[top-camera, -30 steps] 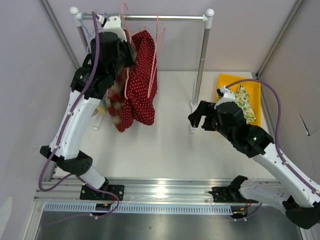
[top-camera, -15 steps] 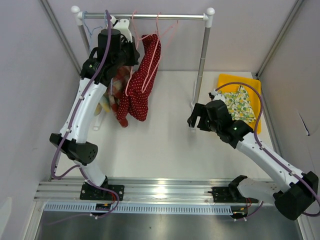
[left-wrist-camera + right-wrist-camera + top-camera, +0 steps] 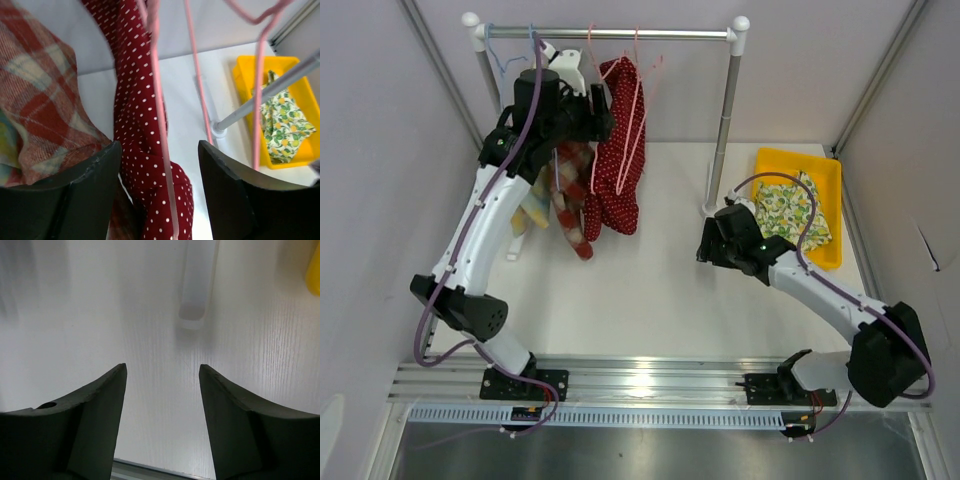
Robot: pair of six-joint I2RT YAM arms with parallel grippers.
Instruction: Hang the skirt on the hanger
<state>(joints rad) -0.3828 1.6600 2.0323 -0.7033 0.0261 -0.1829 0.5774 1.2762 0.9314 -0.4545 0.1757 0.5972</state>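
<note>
Skirt (image 3: 135, 150) now loose between left jaws

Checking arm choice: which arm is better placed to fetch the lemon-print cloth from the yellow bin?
Right, probably: the right gripper is open near the yellow bin with the lemon-print cloth; the left gripper is far off, around the red skirt.

Lab enclosure: plain walls (image 3: 380, 150), aluminium rail (image 3: 640, 385).

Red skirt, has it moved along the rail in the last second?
Yes. The skirt has shifted slightly right along the rail, toward the right post.
</note>
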